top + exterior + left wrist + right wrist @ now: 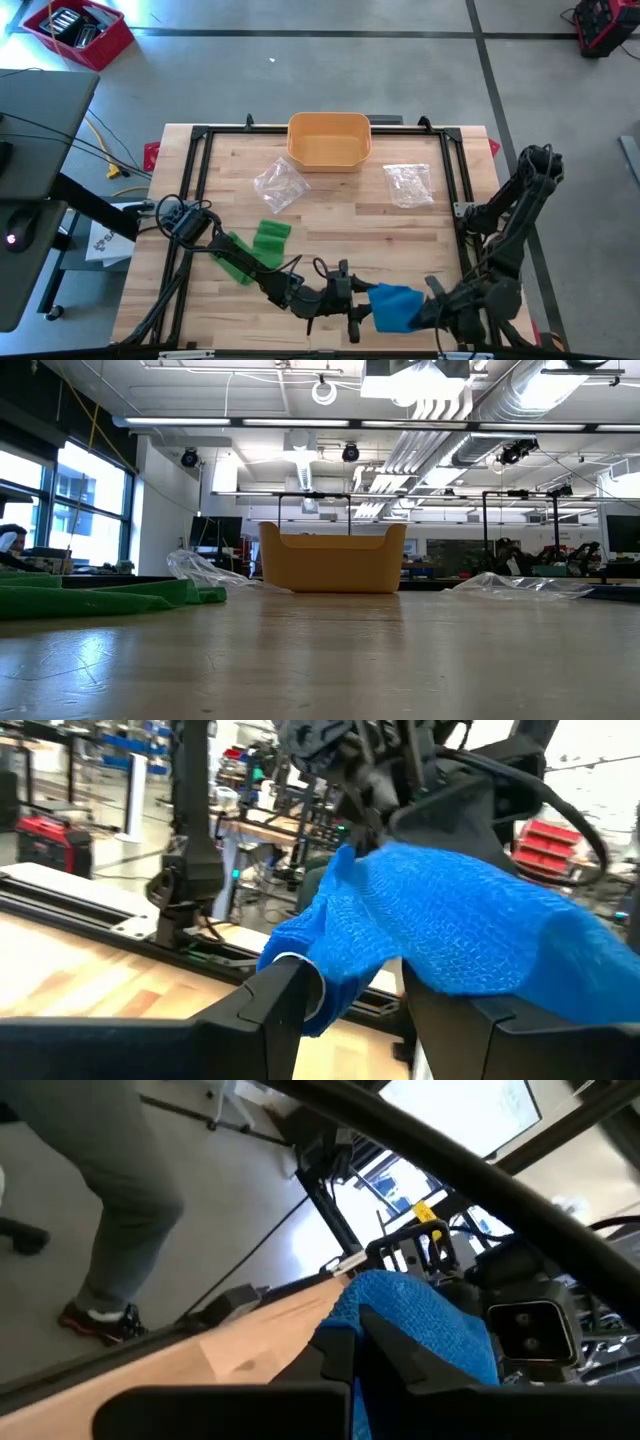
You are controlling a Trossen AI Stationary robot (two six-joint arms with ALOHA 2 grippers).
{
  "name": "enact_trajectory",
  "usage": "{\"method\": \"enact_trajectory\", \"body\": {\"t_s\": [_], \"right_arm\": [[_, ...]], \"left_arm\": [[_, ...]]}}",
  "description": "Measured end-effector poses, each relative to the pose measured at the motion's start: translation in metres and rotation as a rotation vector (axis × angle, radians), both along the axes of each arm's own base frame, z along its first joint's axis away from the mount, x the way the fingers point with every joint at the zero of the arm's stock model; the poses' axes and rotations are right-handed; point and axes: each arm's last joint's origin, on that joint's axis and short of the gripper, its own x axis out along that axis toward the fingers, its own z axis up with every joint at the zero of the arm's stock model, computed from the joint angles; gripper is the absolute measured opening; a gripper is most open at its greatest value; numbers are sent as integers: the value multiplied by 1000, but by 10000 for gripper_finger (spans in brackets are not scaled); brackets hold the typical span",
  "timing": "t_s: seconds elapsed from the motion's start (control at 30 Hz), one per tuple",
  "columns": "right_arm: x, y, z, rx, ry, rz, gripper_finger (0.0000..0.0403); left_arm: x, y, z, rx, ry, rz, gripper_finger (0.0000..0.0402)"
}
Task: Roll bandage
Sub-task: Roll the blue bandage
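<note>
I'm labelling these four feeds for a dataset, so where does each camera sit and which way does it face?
High view: overhead, looking straight down at the table; shows both arms, left gripper and right gripper on the blue bandage.
Low view: table height, facing the yellow bin; no arms.
Left wrist view: on the left arm, facing the blue bandage between its fingers.
Right wrist view: on the right arm, facing the bandage; own fingers show.
Shared: both wrist views see the bandage.

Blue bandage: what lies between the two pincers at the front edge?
Only the blue bandage, spanning from the left pincer to the right pincer, seen from above.
</note>
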Motion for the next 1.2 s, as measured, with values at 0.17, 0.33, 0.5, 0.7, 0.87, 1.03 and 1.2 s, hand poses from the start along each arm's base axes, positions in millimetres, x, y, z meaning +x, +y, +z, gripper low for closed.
{"method": "enact_trajectory", "body": {"t_s": [0.17, 0.33, 0.5, 0.7, 0.87, 1.03, 1.2], "right_arm": [[11, 1, -10, -39, 16, -32, 16], [14, 4, -21, -76, 60, -13, 77], [14, 6, -41, -94, 203, -23, 137], [11, 12, -45, -78, 198, -50, 178], [8, 12, -34, -15, 145, -85, 186], [8, 13, -29, 30, 123, -81, 187], [3, 25, -8, 105, 140, -4, 186]], "left_arm": [[0, 1, 0, 16, 7, 15, 145], [-2, 0, -4, 66, 50, 98, 94], [-7, -5, -3, 162, 77, 183, 37], [-14, -11, 1, 256, 102, 256, 7], [-19, -16, 2, 290, 120, 304, 10], [-21, -18, 4, 322, 127, 322, 11], [-24, -21, 8, 372, 118, 327, 11]]}}
